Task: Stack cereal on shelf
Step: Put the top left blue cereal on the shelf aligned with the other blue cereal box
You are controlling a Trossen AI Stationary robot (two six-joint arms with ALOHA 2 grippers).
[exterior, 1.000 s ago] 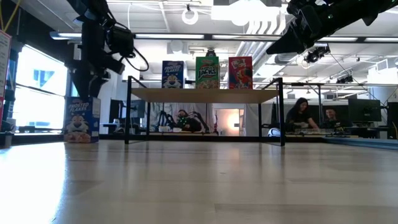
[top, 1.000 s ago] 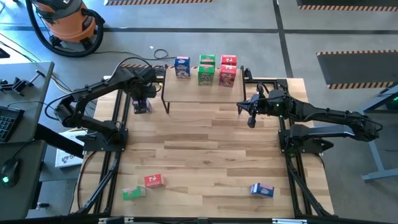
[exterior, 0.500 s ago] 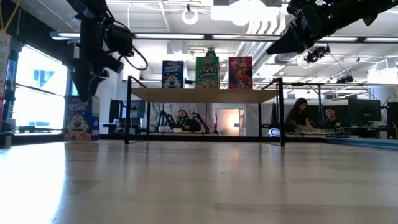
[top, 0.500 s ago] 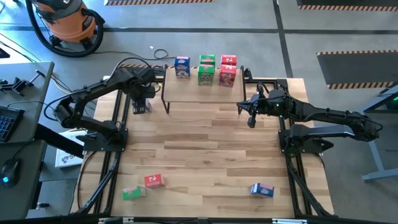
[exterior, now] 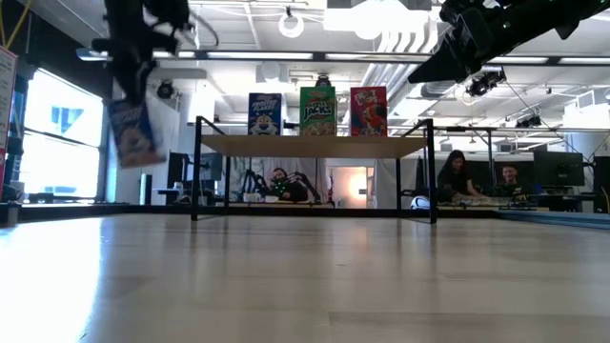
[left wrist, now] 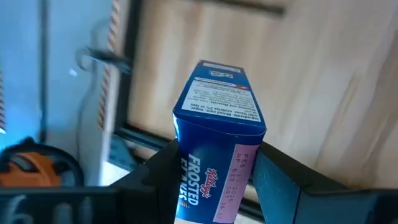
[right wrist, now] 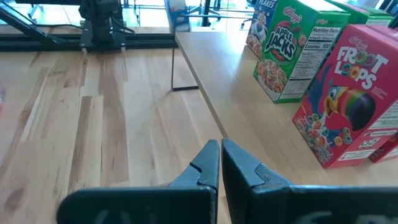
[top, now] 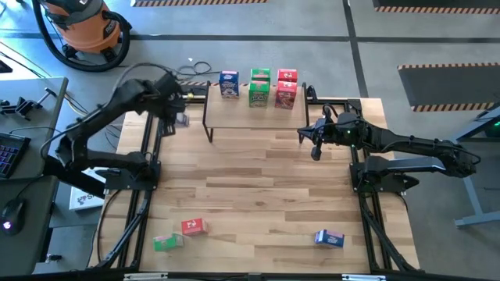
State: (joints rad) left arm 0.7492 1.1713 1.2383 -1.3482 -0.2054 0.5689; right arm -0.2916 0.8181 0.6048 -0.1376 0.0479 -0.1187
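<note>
A blue cereal box (exterior: pixel 133 133) hangs in the air left of the shelf (top: pixel 254 117), with my left gripper (exterior: pixel 135 84) shut on it; the left wrist view shows the box (left wrist: pixel 217 118) between the two dark fingers. Blue (top: pixel 229 83), green (top: pixel 258 87) and red (top: pixel 286 90) cereal boxes stand upright along the shelf's far edge. My right gripper (right wrist: pixel 221 148) is shut and holds nothing. It hovers over the shelf's right end (top: pixel 311 140), in front of the green (right wrist: pixel 292 50) and red (right wrist: pixel 348 93) boxes. My left gripper pinches the blue box between its two fingers (left wrist: pixel 158 177), one on the printed front face (left wrist: pixel 186 171) and one on the opposite face, near the box's upper end. The fingers come from above, slanting down. The box hangs below them, slightly tilted and lifted clear of the table.
Near the table's front edge lie a green box (top: pixel 165 242), a red box (top: pixel 193 226) and a blue box (top: pixel 329 238). Bare wood lies between them and the shelf. An orange vacuum (top: pixel 82 27) stands on the floor beyond the table. People sit in the room behind (exterior: pixel 462 176).
My left gripper has gone up with the blue box. The box stood upright on the table left of the shelf and now hangs clear, about level with the shelf board and tipped a little. My right gripper has kept still.
</note>
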